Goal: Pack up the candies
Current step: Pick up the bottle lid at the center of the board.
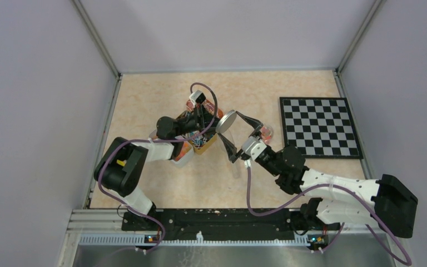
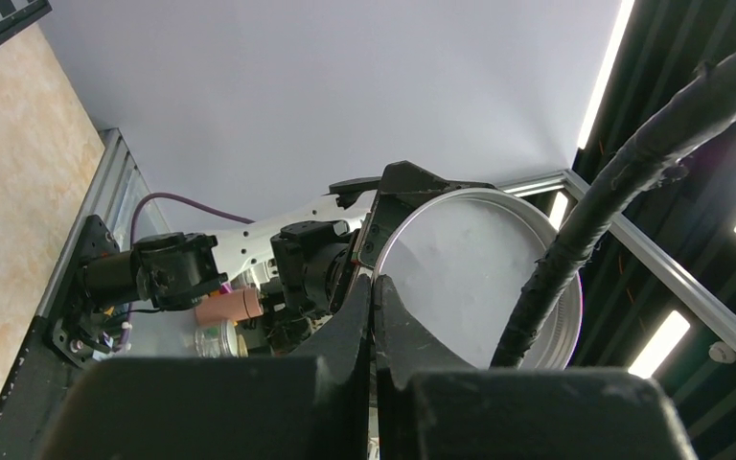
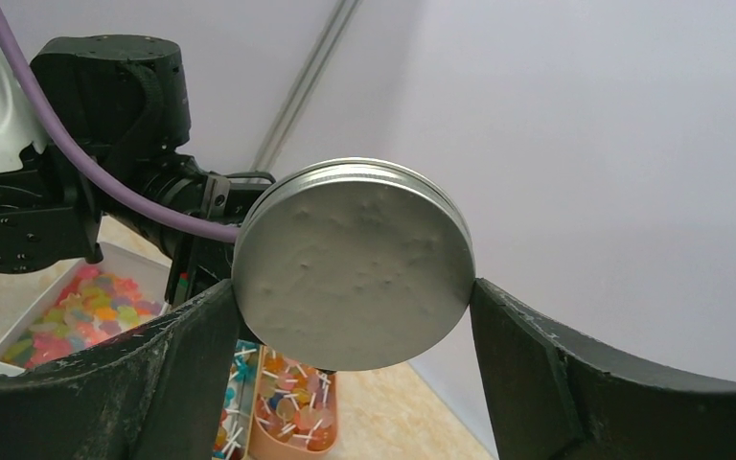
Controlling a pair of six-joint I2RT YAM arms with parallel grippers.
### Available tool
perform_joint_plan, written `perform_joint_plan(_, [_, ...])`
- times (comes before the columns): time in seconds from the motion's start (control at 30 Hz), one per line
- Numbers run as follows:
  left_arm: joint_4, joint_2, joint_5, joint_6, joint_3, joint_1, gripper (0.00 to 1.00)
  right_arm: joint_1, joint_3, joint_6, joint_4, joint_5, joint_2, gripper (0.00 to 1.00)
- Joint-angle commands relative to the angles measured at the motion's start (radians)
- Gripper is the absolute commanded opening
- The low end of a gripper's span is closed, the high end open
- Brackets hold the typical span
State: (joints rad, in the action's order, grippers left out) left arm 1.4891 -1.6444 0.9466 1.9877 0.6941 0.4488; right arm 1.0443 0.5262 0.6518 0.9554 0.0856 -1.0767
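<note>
A round silver metal lid [image 1: 226, 120] hangs in the air above the table's middle. My left gripper [image 2: 374, 284] is shut on its rim, and the lid's hollow inside [image 2: 465, 273] faces that camera. My right gripper [image 3: 353, 287] is open, one finger at each side of the lid's dented top [image 3: 353, 251]. The left finger [image 3: 177, 359] meets the edge and the right finger [image 3: 537, 359] is at it. A small clear jar with pink-red candies [image 1: 266, 132] stands just behind my right gripper [image 1: 234, 132]; the single sweets are too small to make out.
Beneath the left arm stand a white tray of mixed coloured sweets [image 3: 77, 316] and an orange tub of lollipops [image 3: 292, 398]. A black-and-white checkerboard [image 1: 319, 127] lies at the right. Grey walls close in the table on three sides.
</note>
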Motion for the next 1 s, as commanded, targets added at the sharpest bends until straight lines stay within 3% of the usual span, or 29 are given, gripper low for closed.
perform_joint_plan(0.0, [0.040, 0.036, -0.023, -0.009, -0.019, 0.006, 0.03, -0.006, 0.049, -0.008, 0.023, -0.026, -0.005, 0.80])
perform_joint_plan(0.2, [0.023, 0.041, -0.047, -0.019, -0.042, 0.006, 0.31, -0.006, 0.040, -0.032, 0.035, -0.003, -0.008, 0.77])
perform_joint_plan(0.33, [-0.018, 0.061, -0.045, -0.045, -0.034, 0.006, 0.56, -0.006, 0.049, -0.057, 0.017, 0.008, 0.000, 0.76])
perform_joint_plan(0.43, [-0.074, 0.094, -0.077, -0.090, -0.059, 0.003, 0.67, -0.005, 0.054, -0.079, 0.006, 0.031, 0.005, 0.75])
perform_joint_plan(0.53, [-0.189, 0.147, -0.129, -0.174, -0.097, -0.012, 0.81, -0.006, 0.072, -0.117, -0.056, 0.078, 0.019, 0.74])
perform_joint_plan(0.6, [-0.303, 0.193, -0.151, -0.257, -0.105, -0.044, 0.98, -0.007, 0.102, -0.163, -0.157, 0.140, 0.038, 0.74])
perform_joint_plan(0.8, [-0.861, 0.424, -0.214, -0.554, -0.097, -0.272, 0.98, -0.049, 0.200, -0.305, -0.502, 0.327, 0.092, 0.74])
perform_joint_plan(0.9, [-1.101, 0.540, -0.294, -0.794, -0.028, -0.353, 0.98, -0.123, 0.266, -0.460, -0.741, 0.383, 0.103, 0.74])
perform_joint_plan(0.97, [-1.281, 0.538, -0.320, -1.005, 0.098, -0.355, 0.98, -0.176, 0.309, -0.529, -0.883, 0.379, 0.103, 0.74])
